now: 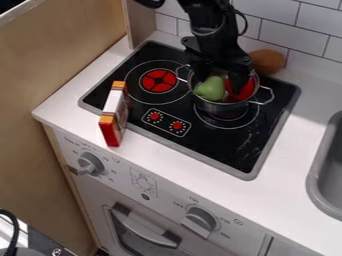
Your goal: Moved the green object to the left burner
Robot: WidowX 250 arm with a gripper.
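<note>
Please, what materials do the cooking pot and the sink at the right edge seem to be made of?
The pot looks like shiny metal, perhaps stainless steel: its silvery wall catches bright highlights, and its loop handles look like bent wire. The sink is grey with a smooth, softly shining rim; it may be metal or grey-painted plastic, the look leaves this open.

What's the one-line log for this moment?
tool at metal pot | green pear-shaped object in pot beside red object | pot on right burner | not on left burner yet
</note>
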